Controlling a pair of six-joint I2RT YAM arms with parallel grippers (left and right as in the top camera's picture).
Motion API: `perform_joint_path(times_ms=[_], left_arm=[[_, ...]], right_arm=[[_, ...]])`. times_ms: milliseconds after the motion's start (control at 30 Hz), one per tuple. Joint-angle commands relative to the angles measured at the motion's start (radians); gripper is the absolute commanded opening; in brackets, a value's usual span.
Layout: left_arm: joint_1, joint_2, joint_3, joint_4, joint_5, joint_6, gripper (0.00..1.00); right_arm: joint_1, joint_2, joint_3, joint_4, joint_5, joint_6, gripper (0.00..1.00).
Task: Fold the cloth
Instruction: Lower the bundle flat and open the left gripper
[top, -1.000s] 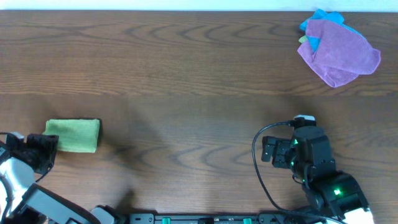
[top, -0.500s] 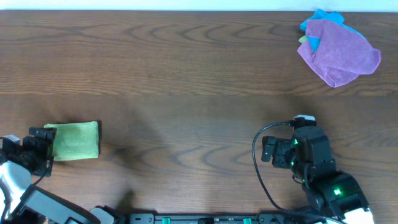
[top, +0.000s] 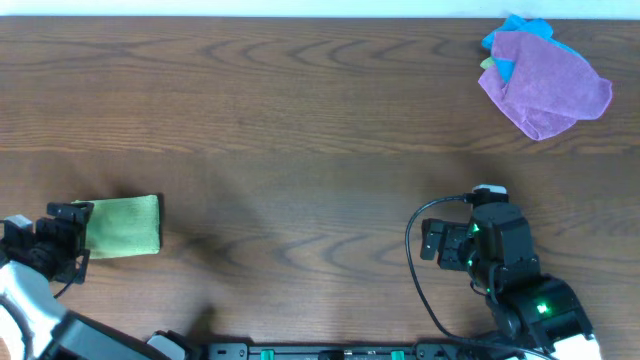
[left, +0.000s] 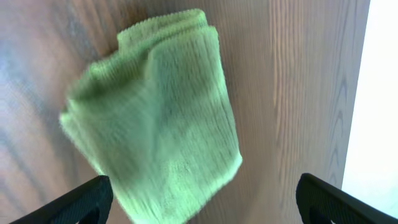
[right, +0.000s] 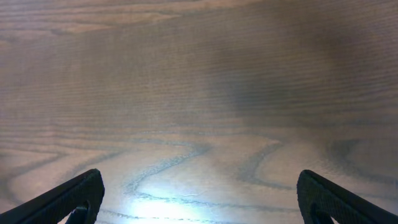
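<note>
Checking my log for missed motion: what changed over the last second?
The green cloth shifted slightly toward the robot's side and now lies squarer, folded. The left gripper moved a little at the cloth's left edge, jaws open, holding nothing. The right gripper and the purple cloth stayed put.

No text, label, brand, number or sign can be read in any view; the surfaces that show carry no print or marking that can be made out.
</note>
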Motion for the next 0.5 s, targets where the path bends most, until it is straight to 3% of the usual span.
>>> perform_joint_path(times_ms=[0,200,467], left_arm=[[0.006,-0.06,0.029,-0.044,-0.063,0.015,0.95],[0.007,-0.128,0.029,-0.145,-0.089,0.03,0.95],[0.001,-0.138,0.029,-0.195,0.24,0.101,0.95]], right_arm=[[-0.006,-0.003,-0.007,-0.002,0.01,0.014,0.99],[-0.006,-0.003,-0.007,-0.002,0.01,0.014,0.99],[-0.006,-0.003,-0.007,-0.002,0.01,0.014,0.99]])
